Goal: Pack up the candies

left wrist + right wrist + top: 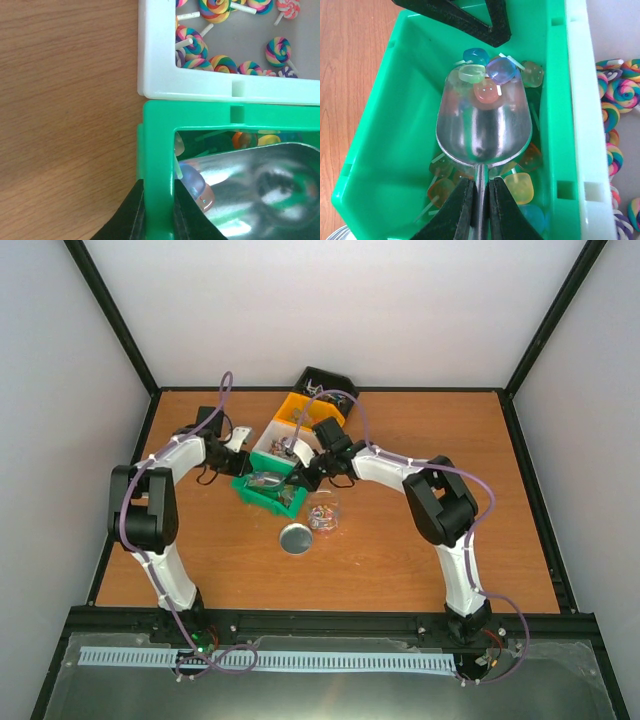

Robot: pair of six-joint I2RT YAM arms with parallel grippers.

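Observation:
The candies [485, 92] are small translucent cubes on sticks in mixed colours. Several lie at the tip of a metal scoop [482, 125], and more lie under it in the green bin [555, 100]. My right gripper [480, 192] is shut on the scoop's thin handle and holds the scoop inside the bin. My left gripper [159, 200] is shut on the green bin's wall [157, 150], one finger inside and one outside. In the top view both grippers, left [243, 468] and right [300, 480], meet at the green bin [250, 495].
A white bin [155, 60] of swirl lollipops [220, 10] touches the green bin's far side. An orange bin [295, 405] and a black bin [325, 383] stand behind it. A clear jar [323, 515] with some candies and its round silver lid [295, 538] sit in front.

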